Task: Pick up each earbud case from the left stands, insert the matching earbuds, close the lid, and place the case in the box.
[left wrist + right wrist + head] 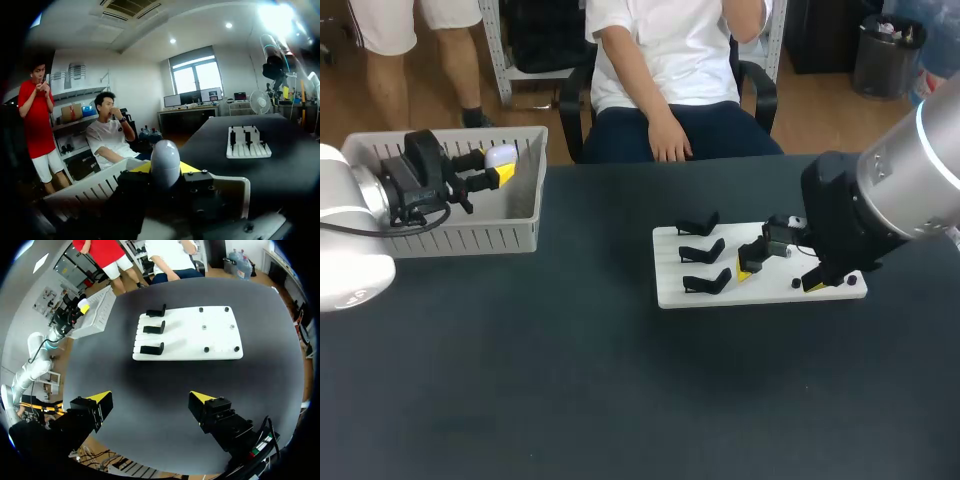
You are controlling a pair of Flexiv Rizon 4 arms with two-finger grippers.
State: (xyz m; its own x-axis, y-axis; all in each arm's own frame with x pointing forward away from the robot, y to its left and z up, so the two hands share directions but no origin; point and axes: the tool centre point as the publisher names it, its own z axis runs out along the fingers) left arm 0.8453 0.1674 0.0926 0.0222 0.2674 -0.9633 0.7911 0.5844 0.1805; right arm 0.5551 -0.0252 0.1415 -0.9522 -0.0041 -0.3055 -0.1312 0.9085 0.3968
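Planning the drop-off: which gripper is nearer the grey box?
Left. The left gripper hangs over the grey box, holding the earbud case; the right gripper is over the white stand board.

The dark surface (570, 400) bears two things directly, well apart from each other: a grey slatted box (470, 238) just under the left tool (498, 163), and a flat white board (670, 295) ahead of and beneath the right tool (779, 278).

Dark matte table (570, 400). Right of its middle, toward the far edge, a flat white board (190, 342), slightly askew, with small black studs (206, 349) across its right half.
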